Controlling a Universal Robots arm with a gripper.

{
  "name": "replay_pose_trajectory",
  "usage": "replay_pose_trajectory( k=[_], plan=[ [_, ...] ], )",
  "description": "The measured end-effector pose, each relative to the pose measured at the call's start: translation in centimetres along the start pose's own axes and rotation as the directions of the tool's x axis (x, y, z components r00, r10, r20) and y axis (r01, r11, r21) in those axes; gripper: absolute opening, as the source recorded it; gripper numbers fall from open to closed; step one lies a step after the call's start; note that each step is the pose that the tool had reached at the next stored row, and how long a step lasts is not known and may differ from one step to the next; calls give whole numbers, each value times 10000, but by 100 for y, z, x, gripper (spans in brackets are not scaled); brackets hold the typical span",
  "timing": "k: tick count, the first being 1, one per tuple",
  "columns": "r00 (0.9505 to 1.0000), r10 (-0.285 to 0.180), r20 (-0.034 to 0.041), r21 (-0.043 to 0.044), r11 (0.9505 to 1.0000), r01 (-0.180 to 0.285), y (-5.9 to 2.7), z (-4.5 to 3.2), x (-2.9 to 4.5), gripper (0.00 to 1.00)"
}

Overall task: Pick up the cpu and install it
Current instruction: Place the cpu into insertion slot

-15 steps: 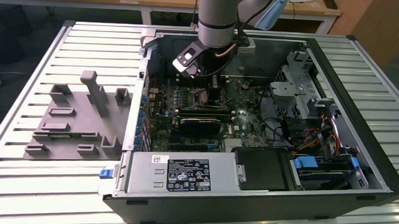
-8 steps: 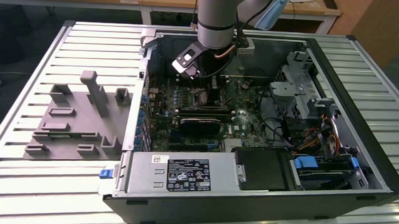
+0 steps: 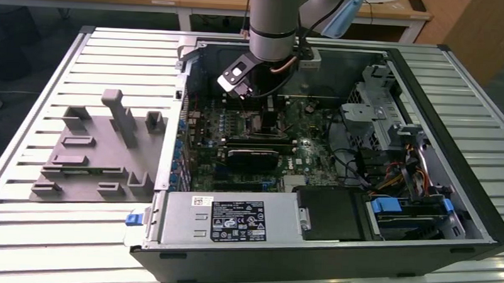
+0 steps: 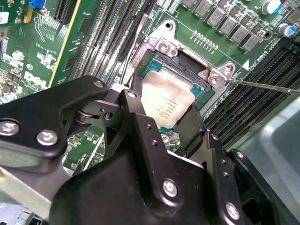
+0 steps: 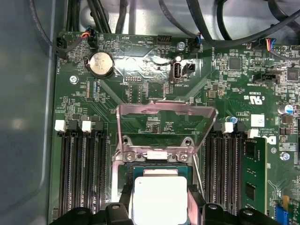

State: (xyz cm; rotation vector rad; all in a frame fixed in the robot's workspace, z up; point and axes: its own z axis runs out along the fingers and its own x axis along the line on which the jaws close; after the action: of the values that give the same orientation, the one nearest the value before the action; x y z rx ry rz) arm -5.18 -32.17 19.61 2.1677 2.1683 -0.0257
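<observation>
- On the exterior view's left, a grey plastic fixture plate with upright blocks (image 3: 96, 152) is lying on the slatted metal table (image 3: 30, 234), well apart from the work.
- In the middle, the grey robot arm (image 3: 273, 23) is hanging over the open black computer case (image 3: 315, 266). It is holding the black two-fingered gripper (image 4: 165, 117) low over the green motherboard (image 5: 140, 93).
- The gripper's black fingers (image 4: 136, 117) are pressing on two opposite edges of the small, flat, square, silvery-grey cpu (image 4: 164, 101). The claw is narrowed to the chip's width and is gripping it.
- The cpu is lying inside the square metal-framed socket (image 4: 164, 47), between the rows of black memory slots (image 5: 82, 173). Whether it is fully seated or just above the contacts, I cannot tell.
- The hinged silvery load plate (image 5: 166, 124) is standing raised, and the thin steel lever rod (image 4: 262, 86) is sticking out unlatched.
- By my judgement, the pick-up is done and the placing is nearly done. The chip is not yet released, and the socket is not yet closed or locked.
- On the exterior view's right, the grey metal drive cage with blue tabs (image 3: 400, 206) is sitting clear of the arm.
</observation>
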Motion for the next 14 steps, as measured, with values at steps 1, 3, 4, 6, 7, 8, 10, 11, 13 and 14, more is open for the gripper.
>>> replay_pose_trajectory(
  k=[1,3,4,6,7,8,10,11,13,14],
  plan=[
    [10000,-1,1,0,10000,1,0,1,1,54],
    [10000,1,-1,-1,10000,-1,-3,7,3,54],
    [10000,1,0,0,10000,-1,-6,10,4,54],
    [10000,0,1,1,10000,0,-10,16,6,54],
    [10000,0,2,1,10000,0,-11,17,6,54],
    [10000,-1,1,1,10000,1,-11,20,8,54],
    [10000,-1,0,0,10000,1,-11,24,10,54],
    [10000,-3,0,0,10000,3,-11,26,11,54],
    [10000,-4,2,1,10000,4,-12,27,11,54],
    [10000,-3,1,0,10000,3,-12,28,11,54]
  ],
)
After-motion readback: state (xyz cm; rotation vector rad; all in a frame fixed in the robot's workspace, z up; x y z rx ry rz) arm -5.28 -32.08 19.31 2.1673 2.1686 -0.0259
